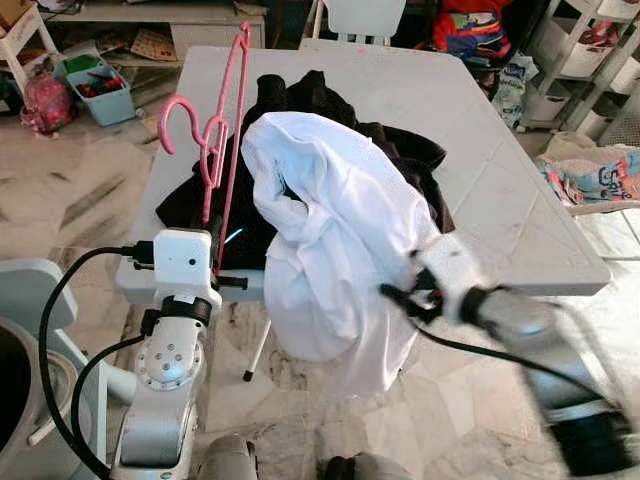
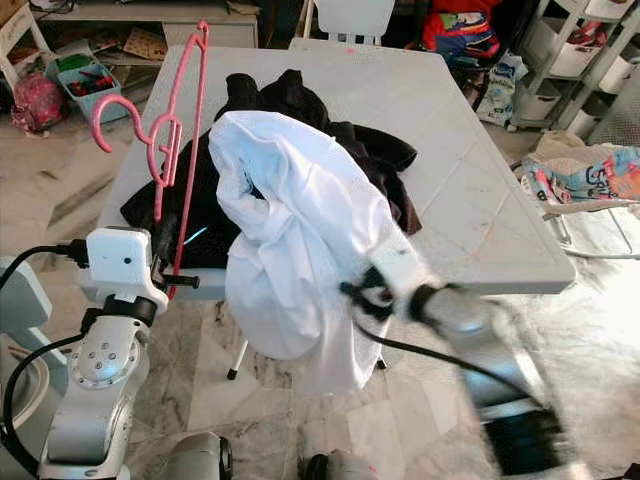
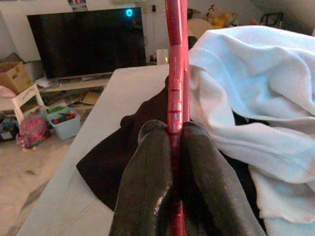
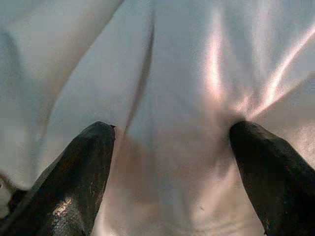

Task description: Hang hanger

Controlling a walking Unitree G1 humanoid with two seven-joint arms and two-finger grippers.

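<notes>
— What is the left arm doing?

— The left gripper is pinching the pink hanger by its lower bar, the two black fingers closed tight around the plastic; the hanger is standing upright above the near left edge of the white table, its hook curling toward the left.

— And the clothes?

— A white garment is bulging up in the middle of the scene, draping over the near edge of the table and hanging toward the marble floor; a black garment is lying on the tabletop under and behind it, just right of the hanger.

— Is the right arm touching anything?

— The right gripper is pressing into the white cloth on its near right side; its fingers are spread wide, with fabric stretching across the gap between them; that arm is looking blurred.

— What else is sitting around?

— A television is standing beyond the far end of the table; a blue bin is sitting on the floor at far left.
</notes>
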